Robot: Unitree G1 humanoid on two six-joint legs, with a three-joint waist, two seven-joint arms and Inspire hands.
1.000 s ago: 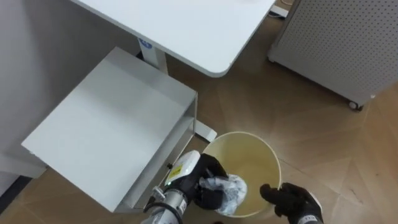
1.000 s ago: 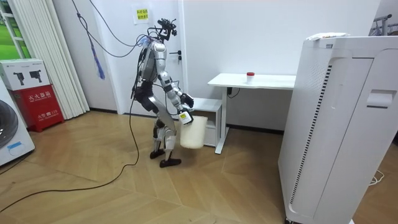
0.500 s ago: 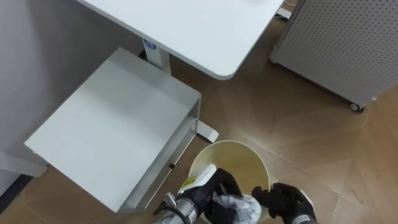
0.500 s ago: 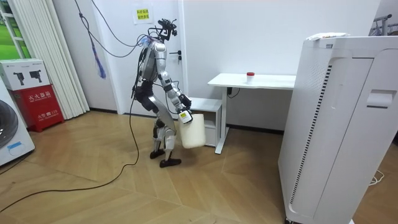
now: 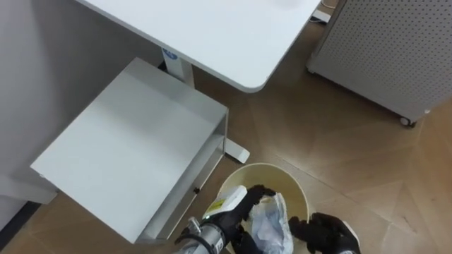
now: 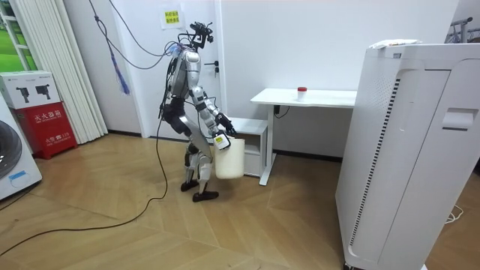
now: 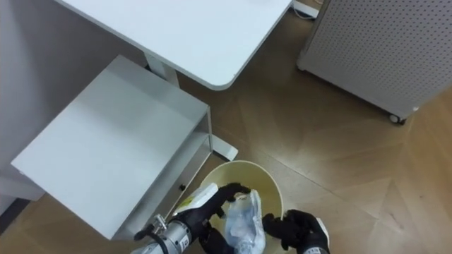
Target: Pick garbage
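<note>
I stand beside the white desk, holding a cream round bin [image 5: 272, 168] up off the floor in front of me. My right hand [image 5: 328, 233] is curled round the bin's rim on its right side. Over the bin's mouth is my left hand [image 5: 236, 209], its fingers spread apart. A crumpled piece of clear-white plastic garbage [image 5: 268, 220] lies loose against that hand's palm, inside the rim. In the room view the bin [image 6: 229, 159] hangs at my thigh height.
The white desk [image 5: 212, 35] is ahead, with a low white cabinet [image 5: 134, 141] under its left end, close to the bin. A perforated panel on casters [image 5: 381, 49] stands at the right. A large white appliance [image 6: 405, 150] fills the room view's right.
My left hand's fingers have gone from curled round the garbage to spread. The plastic has loosened and unfolded in the bin's mouth. The bin came closer under the left hand.
</note>
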